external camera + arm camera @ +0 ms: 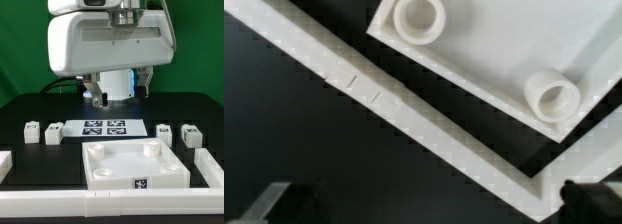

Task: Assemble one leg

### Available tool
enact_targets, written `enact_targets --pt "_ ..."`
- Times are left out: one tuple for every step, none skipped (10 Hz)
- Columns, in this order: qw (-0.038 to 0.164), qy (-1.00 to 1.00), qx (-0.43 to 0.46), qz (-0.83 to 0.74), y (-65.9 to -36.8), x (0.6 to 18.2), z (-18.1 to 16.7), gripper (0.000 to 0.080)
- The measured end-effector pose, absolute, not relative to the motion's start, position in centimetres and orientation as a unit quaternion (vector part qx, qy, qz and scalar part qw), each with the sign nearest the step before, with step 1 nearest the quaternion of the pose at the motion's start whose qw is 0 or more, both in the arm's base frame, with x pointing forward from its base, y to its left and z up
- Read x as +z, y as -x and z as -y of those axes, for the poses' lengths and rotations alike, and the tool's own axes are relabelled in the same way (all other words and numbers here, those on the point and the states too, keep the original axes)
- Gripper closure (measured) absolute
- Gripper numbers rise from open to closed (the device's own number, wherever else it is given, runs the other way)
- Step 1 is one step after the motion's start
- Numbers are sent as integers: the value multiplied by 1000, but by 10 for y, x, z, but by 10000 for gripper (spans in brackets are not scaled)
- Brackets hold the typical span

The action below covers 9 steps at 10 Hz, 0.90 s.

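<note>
1. Ext. view's left: outer leg (31, 131) + inner leg (53, 131) side by side on black table (20, 108), near but not touching. Prob. spaced so each can be pinched w/o knocking its twin.
2. Centre: marker board (104, 127) flat behind tabletop (135, 168). Tabletop lying holes-up just beside front rail (100, 200), prob. so a leg can go down into a corner hole (416, 20).
3. Ext. view's right: third leg (164, 131) + fourth leg (188, 133), same layout, free-standing.
4. Gripper (434, 203): spread wide, empty, touching nothing. Raised over table's front, well apart from every leg. No leg fitted yet.
</note>
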<state>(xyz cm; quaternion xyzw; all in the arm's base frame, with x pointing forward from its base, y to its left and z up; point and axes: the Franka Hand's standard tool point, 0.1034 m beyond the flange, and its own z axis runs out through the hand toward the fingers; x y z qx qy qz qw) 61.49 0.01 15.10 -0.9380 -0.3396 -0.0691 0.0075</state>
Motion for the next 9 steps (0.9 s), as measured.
enact_targets --pt "8 940 -80 331 -615 150 1 150" --pt "8 940 -80 331 -615 150 1 150" --pt "8 940 -80 331 -615 150 1 150" --pt "8 940 -80 331 -615 149 1 150" --pt "8 940 -80 331 -615 149 1 150" --pt "8 940 -79 331 -615 149 1 150" --pt "8 940 -79 331 -615 149 1 150" --pt "8 940 -79 331 -615 149 1 150" --pt "8 940 -79 333 -614 148 1 150"
